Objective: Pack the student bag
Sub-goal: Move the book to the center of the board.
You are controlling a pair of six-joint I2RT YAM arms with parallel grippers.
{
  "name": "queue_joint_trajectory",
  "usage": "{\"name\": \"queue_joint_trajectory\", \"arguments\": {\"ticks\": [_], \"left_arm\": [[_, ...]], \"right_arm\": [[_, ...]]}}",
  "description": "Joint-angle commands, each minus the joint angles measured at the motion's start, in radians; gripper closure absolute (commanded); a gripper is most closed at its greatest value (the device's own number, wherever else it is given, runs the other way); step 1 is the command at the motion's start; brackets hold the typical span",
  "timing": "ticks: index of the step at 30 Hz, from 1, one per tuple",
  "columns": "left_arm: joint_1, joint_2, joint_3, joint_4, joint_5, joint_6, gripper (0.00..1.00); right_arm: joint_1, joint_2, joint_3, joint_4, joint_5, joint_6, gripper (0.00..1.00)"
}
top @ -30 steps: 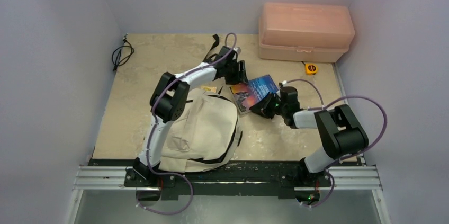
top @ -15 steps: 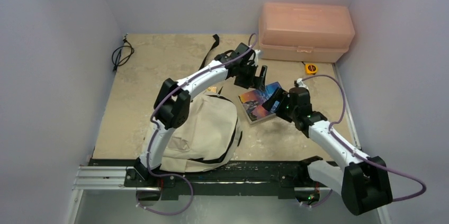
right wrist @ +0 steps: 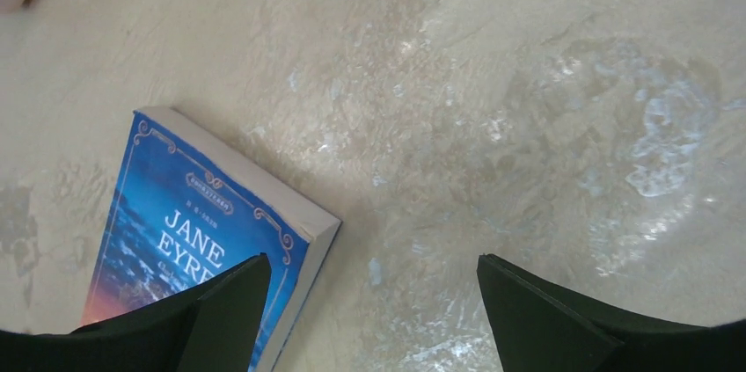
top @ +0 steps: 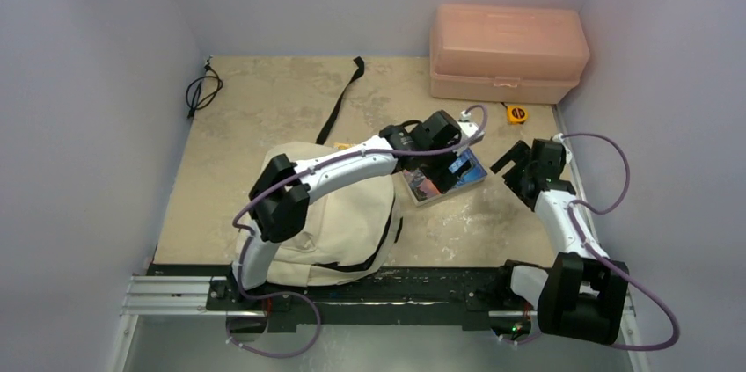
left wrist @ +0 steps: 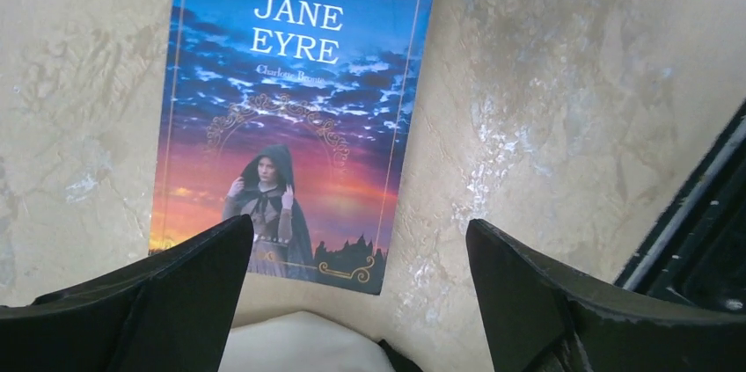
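1. A black cable (top: 202, 91) is seen by the far left corner of the counter (top: 255, 108).
2. The student bag (top: 345, 221) is laid flat at the near edge, left of the middle, and the left arm is stretched over it. It is made of soft cloth, so it will likely flop and fold when it is lifted. Its opening cannot be made out from above. It would best be held by the cloth next to a black zipper line, so the mouth can be pulled wide.
3. A long black strap (top: 341, 99) is stretched out toward the far edge.
4. The left gripper (left wrist: 356, 222) is held over the Jane Eyre book (left wrist: 299, 117). Its fingers are spread wide and nothing is held.
5. The book is laid flat just beside the bag, near the middle of the counter. It looks thin, stiff and light, and its shiny cover may be slippery. It would best be pinched at an edge, once that edge is tipped up.
6. The right gripper (right wrist: 373, 259) is held near the right edge, beside the book's corner. Its fingers are apart and empty.
7. A yellow tape measure (top: 516, 113) and a salmon-pink plastic box (top: 506, 51) are seen at the far right corner.
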Motion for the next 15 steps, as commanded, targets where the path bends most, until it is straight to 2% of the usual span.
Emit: {"name": "queue_joint_trajectory", "arguments": {"ticks": [1,6,15], "left_arm": [[-0.049,0.073,0.015,0.046,-0.158,0.104,0.07],[-0.057,0.158,0.090,-0.001,-0.185,0.104,0.06],[-0.057,0.228,0.104,-0.018,-0.161,0.100,0.07]], "right_arm": [[-0.001,0.028,0.042,0.084,-0.126,-0.050,0.08],[0.000,0.035,0.014,0.124,-0.193,-0.078,0.08],[-0.001,0.031,-0.021,0.162,-0.227,-0.088,0.08]]}}
